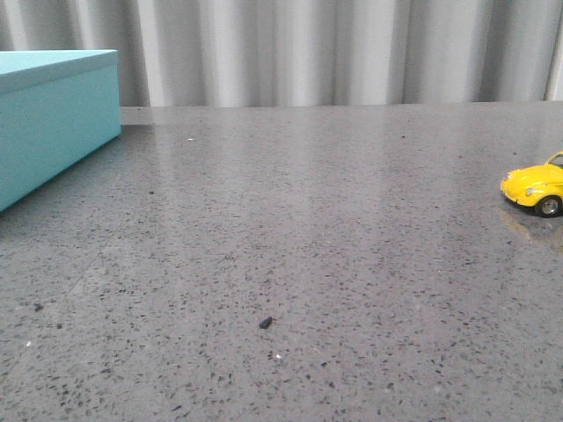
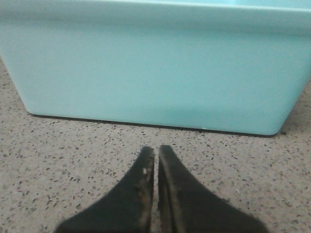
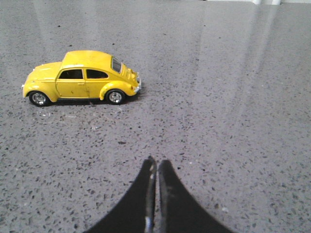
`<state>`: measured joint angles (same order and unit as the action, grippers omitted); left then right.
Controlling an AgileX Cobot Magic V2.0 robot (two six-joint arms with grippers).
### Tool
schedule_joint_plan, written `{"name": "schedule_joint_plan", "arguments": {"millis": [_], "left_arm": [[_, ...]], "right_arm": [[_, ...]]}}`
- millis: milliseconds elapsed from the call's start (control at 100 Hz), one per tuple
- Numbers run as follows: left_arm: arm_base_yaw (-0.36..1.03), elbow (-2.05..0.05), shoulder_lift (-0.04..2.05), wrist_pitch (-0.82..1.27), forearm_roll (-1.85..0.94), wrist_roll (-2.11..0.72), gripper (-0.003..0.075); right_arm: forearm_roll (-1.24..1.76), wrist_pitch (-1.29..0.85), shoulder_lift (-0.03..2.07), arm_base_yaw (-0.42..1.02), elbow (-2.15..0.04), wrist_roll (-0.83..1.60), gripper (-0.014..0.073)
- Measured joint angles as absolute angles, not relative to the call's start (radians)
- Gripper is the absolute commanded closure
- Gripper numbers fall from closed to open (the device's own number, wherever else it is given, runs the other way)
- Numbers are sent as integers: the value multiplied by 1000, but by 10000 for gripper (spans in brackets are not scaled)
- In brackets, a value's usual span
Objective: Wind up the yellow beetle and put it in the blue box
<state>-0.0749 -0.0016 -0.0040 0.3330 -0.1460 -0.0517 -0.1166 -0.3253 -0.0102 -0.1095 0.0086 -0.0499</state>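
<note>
The yellow beetle (image 1: 537, 187) stands on its wheels at the table's right edge in the front view, partly cut off by the frame. In the right wrist view the yellow beetle (image 3: 80, 77) is seen side-on, a short way ahead of my right gripper (image 3: 157, 163), which is shut with nothing in it. The blue box (image 1: 48, 114) stands at the far left with no lid on. In the left wrist view the blue box (image 2: 155, 63) fills the space ahead of my left gripper (image 2: 156, 150), also shut and empty, just short of its side. Neither gripper shows in the front view.
A grey speckled stone tabletop (image 1: 290, 246) carries a small dark crumb (image 1: 265, 323) near the front middle. A pale pleated curtain (image 1: 334, 48) closes off the far edge.
</note>
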Motion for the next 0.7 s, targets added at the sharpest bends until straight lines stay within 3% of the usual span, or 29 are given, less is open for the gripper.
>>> {"name": "schedule_joint_plan", "arguments": {"millis": [700], "left_arm": [[-75,-2,-4,243,-146,-52,741]], "right_arm": [[-117,-283,-10,-109,9,-50,635]]}}
